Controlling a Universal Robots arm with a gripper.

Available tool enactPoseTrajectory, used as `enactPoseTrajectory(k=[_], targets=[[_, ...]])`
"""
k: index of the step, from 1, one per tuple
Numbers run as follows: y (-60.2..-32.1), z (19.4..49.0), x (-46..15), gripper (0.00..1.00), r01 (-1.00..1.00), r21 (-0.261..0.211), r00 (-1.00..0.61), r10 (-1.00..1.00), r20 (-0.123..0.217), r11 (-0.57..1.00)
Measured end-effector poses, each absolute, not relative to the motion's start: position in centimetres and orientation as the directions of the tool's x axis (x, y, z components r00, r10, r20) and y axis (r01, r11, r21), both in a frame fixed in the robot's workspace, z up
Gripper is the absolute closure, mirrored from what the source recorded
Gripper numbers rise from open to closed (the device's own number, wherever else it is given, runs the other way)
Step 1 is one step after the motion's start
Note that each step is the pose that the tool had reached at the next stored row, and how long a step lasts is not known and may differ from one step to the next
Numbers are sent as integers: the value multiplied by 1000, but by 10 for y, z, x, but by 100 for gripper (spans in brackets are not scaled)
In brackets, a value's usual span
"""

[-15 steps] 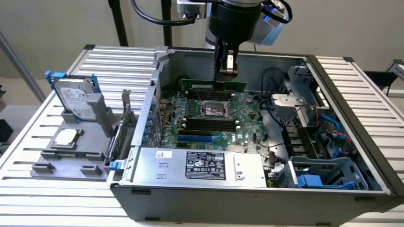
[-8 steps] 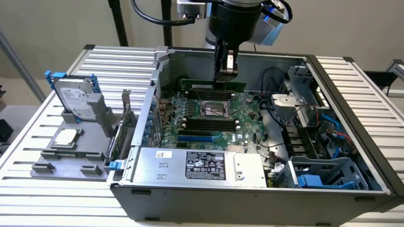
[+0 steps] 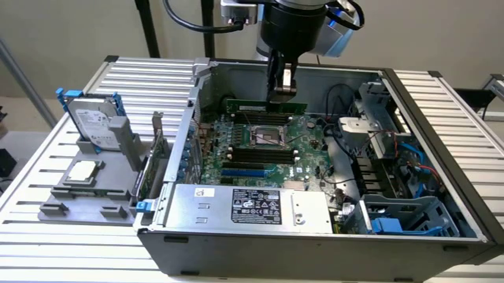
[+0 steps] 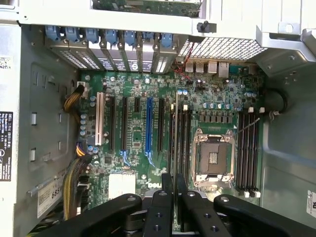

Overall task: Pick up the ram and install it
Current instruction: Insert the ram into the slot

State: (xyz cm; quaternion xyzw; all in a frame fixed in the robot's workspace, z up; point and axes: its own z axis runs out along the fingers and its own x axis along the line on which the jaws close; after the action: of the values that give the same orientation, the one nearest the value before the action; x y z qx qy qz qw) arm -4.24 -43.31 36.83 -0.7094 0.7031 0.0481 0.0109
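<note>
The ram (image 3: 264,107) is a long green stick held level and on edge above the motherboard (image 3: 303,147) inside the open computer case. My gripper (image 3: 282,94) comes down from above and is shut on its upper edge near the middle. In the wrist view the ram (image 4: 175,128) appears edge-on as a thin line running out from between the black fingers (image 4: 162,207). It lies over the black memory slots (image 4: 181,138) beside the processor socket (image 4: 213,158). A second bank of slots (image 4: 247,148) sits on the socket's other side.
The case walls (image 3: 441,147) enclose the board. A power supply (image 3: 252,206) sits at the near end and a drive cage (image 3: 409,218) with cables at the exterior view's right. Outside, a grey holder (image 3: 87,200) carries a silver hard drive (image 3: 93,125) and a processor chip (image 3: 82,171).
</note>
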Motion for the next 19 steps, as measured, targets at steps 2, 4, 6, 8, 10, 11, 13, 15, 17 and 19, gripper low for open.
enactPoseTrajectory(k=[2, 4, 6, 8, 10, 11, 13, 15, 17, 19], targets=[[-433, 365, -43, 86, -999, 52, 7, -996, -84, -11], [-433, 361, -44, 86, -999, 52, 7, -996, -84, -11], [-431, 357, -44, 86, -999, 52, 7, -996, -83, -11], [-428, 354, -44, 86, -999, 52, 7, -996, -84, -11], [-425, 350, -44, 86, -999, 52, 7, -996, -84, -11], [-423, 348, -44, 86, -999, 52, 7, -996, -84, -11], [-419, 345, -44, 86, -999, 52, 7, -996, -83, -11], [-416, 341, -44, 86, -999, 52, 7, -996, -84, -11], [-414, 337, -44, 86, -999, 52, 7, -996, -84, -11], [-414, 334, -44, 86, -999, 52, 7, -997, -83, -11]])
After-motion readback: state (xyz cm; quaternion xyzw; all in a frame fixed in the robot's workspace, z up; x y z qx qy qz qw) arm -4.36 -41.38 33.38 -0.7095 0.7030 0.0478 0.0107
